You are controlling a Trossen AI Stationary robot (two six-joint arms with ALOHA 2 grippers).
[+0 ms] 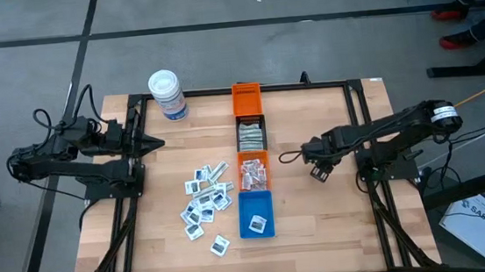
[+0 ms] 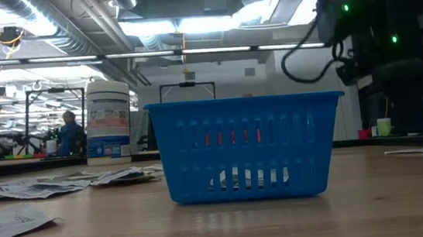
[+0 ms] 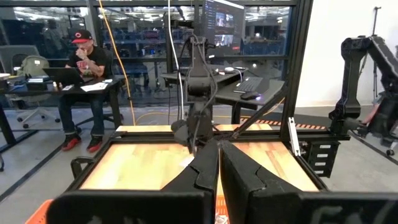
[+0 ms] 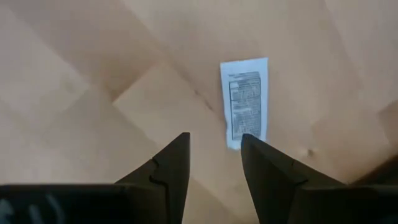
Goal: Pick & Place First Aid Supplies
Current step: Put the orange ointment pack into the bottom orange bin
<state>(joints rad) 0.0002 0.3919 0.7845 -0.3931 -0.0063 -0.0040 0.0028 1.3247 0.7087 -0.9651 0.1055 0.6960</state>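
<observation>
Where right fingers [image 4: 214,144] part, packet [image 4: 244,102] (flat).

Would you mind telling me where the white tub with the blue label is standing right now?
In the high view, the white tub stands upright at the table's far edge, left of the orange bin and beyond the loose packets, near the left gripper.
</observation>
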